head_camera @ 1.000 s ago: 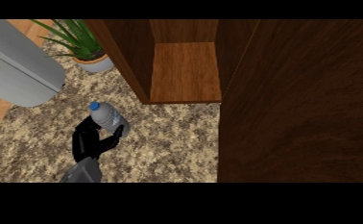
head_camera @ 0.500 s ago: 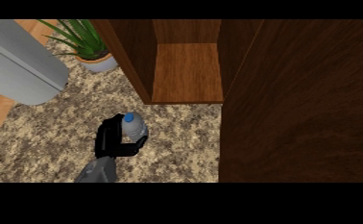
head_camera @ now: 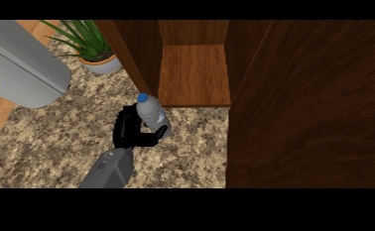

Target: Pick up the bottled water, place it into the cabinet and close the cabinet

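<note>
From the head view I see one grey forearm (head_camera: 110, 169) coming up from the lower edge, left of centre, ending in a black hand (head_camera: 130, 130); I cannot tell from this view alone which arm it is, though it shows on the left side; its fingers (head_camera: 157, 137) and thumb curl round the bottled water (head_camera: 152, 113), gripping it. The bottle is clear with a blue cap (head_camera: 142, 97), the cap pointing up the view toward the cabinet; the cap end sits just beside the front left corner of the cabinet's floor, over the speckled table (head_camera: 51, 145); I cannot tell whether the bottle touches the table or is held above it. The cabinet (head_camera: 194, 74) stands open, its lighter wooden shelf bare in the middle; its dark door (head_camera: 300, 111) fills the right part of the view, swung out toward me. At the upper left a potted plant (head_camera: 92, 46) stands on the table just beside the cabinet's left wall; a large grey rounded object (head_camera: 29, 71) lies at the left edge; I cannot identify it.
</note>
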